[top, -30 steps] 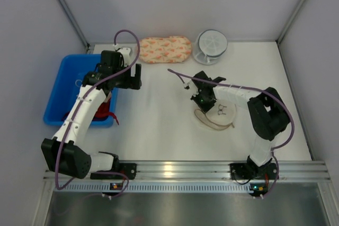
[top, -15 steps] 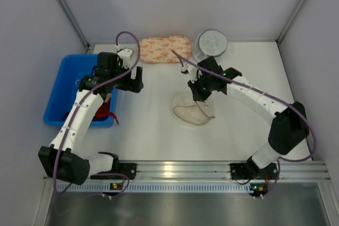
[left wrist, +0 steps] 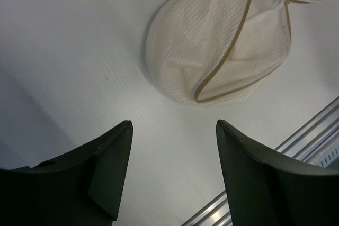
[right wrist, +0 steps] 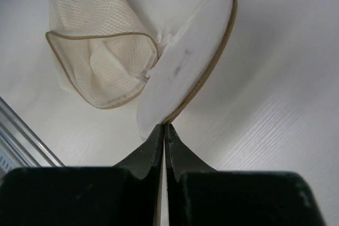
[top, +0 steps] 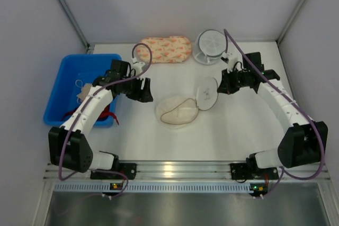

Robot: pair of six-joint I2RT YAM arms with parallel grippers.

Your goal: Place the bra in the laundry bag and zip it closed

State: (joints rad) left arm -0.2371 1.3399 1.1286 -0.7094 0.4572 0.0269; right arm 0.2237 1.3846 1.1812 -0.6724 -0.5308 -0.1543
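- The step in hand looks like opening. The right gripper [right wrist: 164, 126] has its fingers pressed together on the tan-trimmed rim of one dome of the round, see-through beige mesh clamshell laundry bag [top: 177, 112], and holds that dome tilted up on edge.
- The other dome lies hollow side up near the centre of the white table [top: 159, 141]. The raised dome stands at 2 o'clock from it, joined to it at one edge.
- The left gripper [top: 143, 91] hovers empty with its fingers apart, at 10 o'clock from the laundry bag.
- A soft, plain beige patch, probably the bra [top: 83, 95], lies in the rectangular blue plastic bin [top: 69, 72] at the table's 9 o'clock, beside a red cloth [top: 104, 111]. It is too small to be sure.
- The next move, by this reading, calls for the left arm to go down to the laundry bag's open dome and take hold of its edge. The beige garment, not the red one, then goes into the open dome. Zipping comes after.
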